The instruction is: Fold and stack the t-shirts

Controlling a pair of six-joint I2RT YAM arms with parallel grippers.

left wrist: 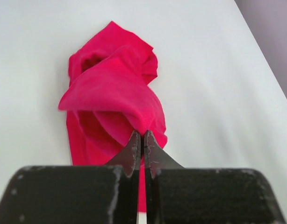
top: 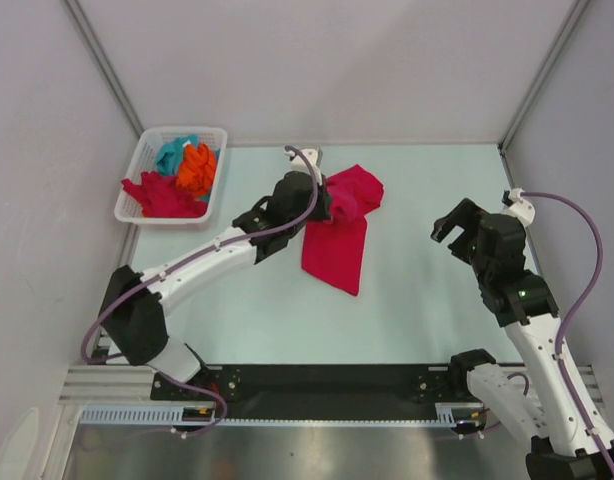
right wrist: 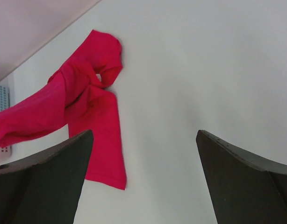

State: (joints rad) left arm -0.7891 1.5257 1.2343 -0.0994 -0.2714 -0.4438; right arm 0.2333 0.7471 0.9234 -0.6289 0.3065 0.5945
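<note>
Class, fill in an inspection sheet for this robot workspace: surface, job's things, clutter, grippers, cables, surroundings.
Surface: pale green table, matte.
Job's things: crimson t-shirt crumpled mid-table, one fold pinched up; teal t-shirt, orange t-shirt and second crimson t-shirt bundled in the basket.
Clutter: white lattice basket, far left corner.
Grippers: left gripper, jaws shut on the crimson t-shirt; right gripper, jaws open, holding nothing.
Cables: left purple cable and right purple cable loop along the arms.
Surroundings: plain grey walls; metal frame rails and a shiny floor strip at the front.
</note>
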